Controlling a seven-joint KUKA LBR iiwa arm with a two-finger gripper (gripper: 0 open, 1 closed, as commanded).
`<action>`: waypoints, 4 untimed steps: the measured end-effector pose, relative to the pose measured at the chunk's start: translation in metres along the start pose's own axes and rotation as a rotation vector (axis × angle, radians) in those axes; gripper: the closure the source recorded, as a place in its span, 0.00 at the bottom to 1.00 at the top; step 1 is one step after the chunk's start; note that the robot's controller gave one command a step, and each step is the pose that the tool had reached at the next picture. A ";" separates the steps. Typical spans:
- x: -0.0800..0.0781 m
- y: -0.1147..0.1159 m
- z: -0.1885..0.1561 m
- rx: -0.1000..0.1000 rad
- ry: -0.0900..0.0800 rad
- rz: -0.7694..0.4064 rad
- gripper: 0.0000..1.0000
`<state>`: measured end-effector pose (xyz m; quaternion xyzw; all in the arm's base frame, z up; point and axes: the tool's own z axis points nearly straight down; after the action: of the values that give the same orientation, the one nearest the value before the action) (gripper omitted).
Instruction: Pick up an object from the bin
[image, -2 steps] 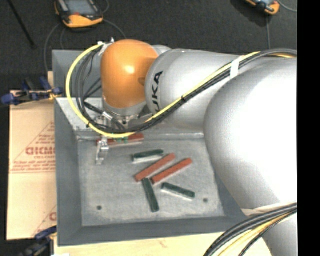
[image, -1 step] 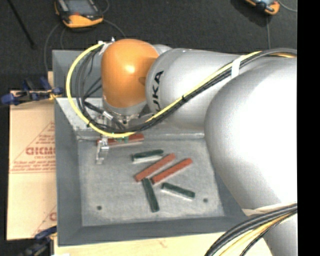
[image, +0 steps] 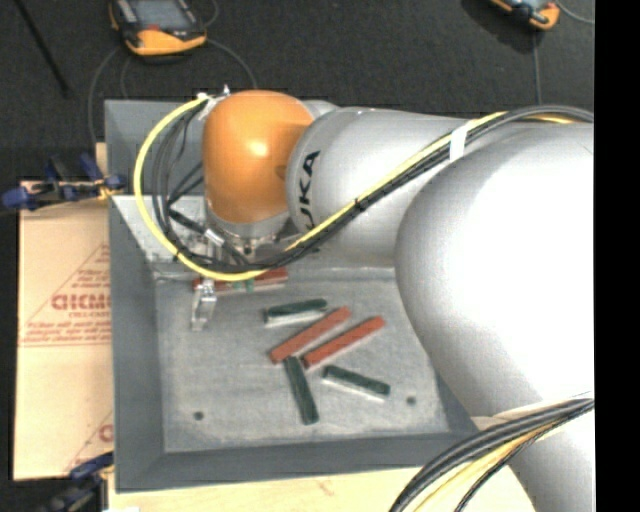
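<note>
I am the gripper (image: 203, 306), and I hang low over the floor of the bin (image: 135, 400), close to its far left corner and near the left wall. Just above me sit my orange wrist cover (image: 250, 150) and a loop of yellow cable (image: 141, 168). The silver arm (image: 400, 170) reaches in behind them over the bin's right side. I cannot tell whether my jaws are apart or together, since most of me is tucked under the wrist. I also cannot tell whether anything sits in my jaws.

The things to pick are 5 short flat sticks lying loose on the middle of the floor, to my right and toward the near wall. Nearest to me is a dark green stick (image: 295, 312), lying almost level, near me but not touching. Just beyond it, 2 red-brown sticks (image: 310, 334) lie side by side on a slant, their upper ends pointing toward the right wall. Below them a dark green stick (image: 300, 390) runs steeply toward the near wall, its top end close to the lower end of the left red-brown one. A 5th stick, a green stick (image: 356, 381), lies beside it toward the right wall.

A red and green sliver (image: 250, 281) shows at the lower edge of my wrist. It is too hidden for me to tell what it is.
</note>
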<state>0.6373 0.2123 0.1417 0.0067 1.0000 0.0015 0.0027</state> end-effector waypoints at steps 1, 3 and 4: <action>-0.008 -0.055 0.026 0.000 0.002 0.027 0.00; -0.005 -0.078 0.058 0.001 0.000 0.038 1.00; -0.005 -0.079 0.058 0.001 0.000 0.039 1.00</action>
<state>0.6416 0.1339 0.0832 0.0263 0.9996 0.0011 0.0029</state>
